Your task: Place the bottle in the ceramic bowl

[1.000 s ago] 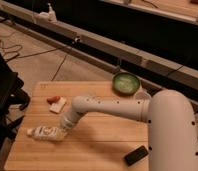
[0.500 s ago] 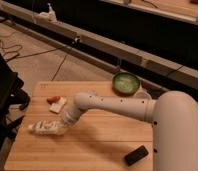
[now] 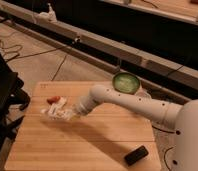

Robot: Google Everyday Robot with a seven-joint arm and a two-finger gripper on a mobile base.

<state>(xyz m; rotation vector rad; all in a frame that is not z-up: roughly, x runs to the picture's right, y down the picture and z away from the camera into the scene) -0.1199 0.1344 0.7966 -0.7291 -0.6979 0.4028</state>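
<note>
The white bottle (image 3: 54, 112) with its pale label is held in my gripper (image 3: 67, 114) over the left part of the wooden table (image 3: 92, 145), lying sideways with its cap pointing left. It appears lifted slightly off the surface. The gripper is shut on the bottle's right end. The green ceramic bowl (image 3: 126, 82) with a darker rim sits at the table's far right edge, well to the right of the gripper and behind my white arm (image 3: 127, 102).
A white napkin with a red item (image 3: 55, 100) lies just behind the bottle. A black flat object (image 3: 136, 155) lies near the front right corner. A dark chair (image 3: 4, 95) stands left of the table. Cables run over the floor behind.
The bottle, held in the gripper, has moved up and to the right from the table's left front area, now next to the napkin.
</note>
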